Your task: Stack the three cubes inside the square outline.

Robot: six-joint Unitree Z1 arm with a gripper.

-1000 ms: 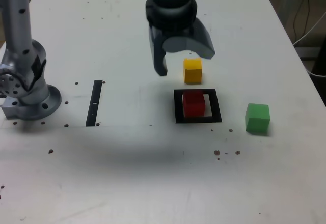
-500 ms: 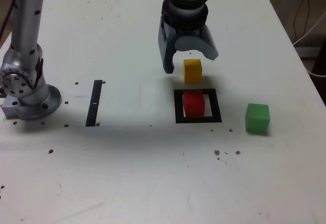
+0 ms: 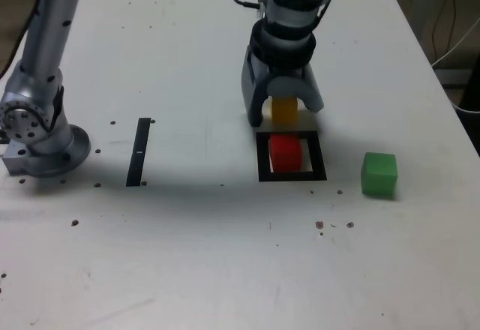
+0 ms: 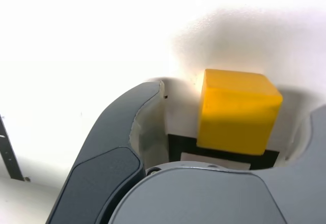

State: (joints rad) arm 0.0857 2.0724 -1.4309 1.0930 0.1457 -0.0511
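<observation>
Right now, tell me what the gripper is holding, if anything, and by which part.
Nothing is held: the open gripper straddles the yellow cube, with a visible gap between its jaws and the cube's sides.

The yellow cube [image 4: 239, 113] is standing between the parted jaws, a gap showing on each side of it. The red cube [image 3: 286, 154] is blocking the near side, in the black square outline [image 3: 318, 157]. The green cube [image 3: 379, 174] is sitting farther right, bare table [image 3: 202, 262] stretching nearer and left.
</observation>
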